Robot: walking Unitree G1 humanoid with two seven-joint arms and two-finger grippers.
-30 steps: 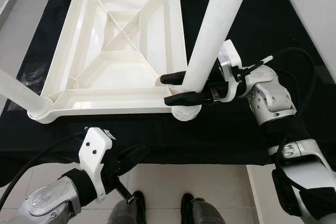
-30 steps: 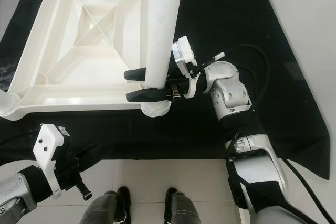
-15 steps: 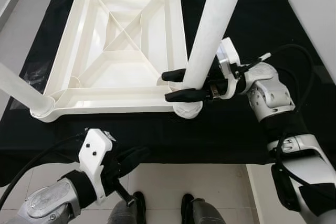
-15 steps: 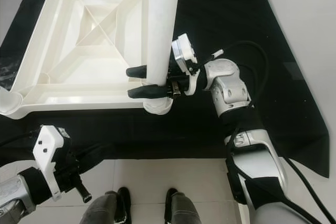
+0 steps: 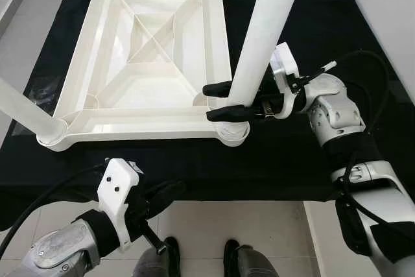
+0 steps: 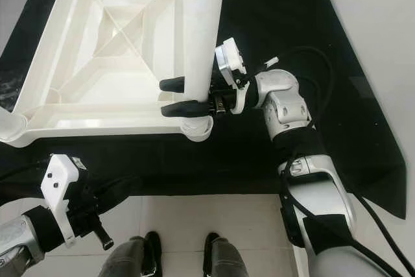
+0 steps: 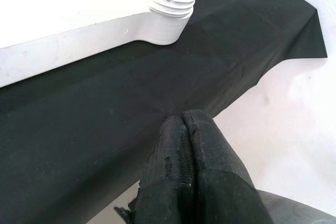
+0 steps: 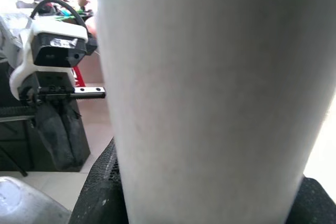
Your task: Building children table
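We count one upturned white table on a black cloth above pale floor tiles, four legs; right fingers grip one leg; left fingers closed, empty

white plastic table | upside down on black cloth | near-right leg upright in socket

My floor is pale tile, and a black cloth is spread over a work table — its near edge just ahead of my feet. On the cloth lies the white tabletop, upside down — ribs showing.
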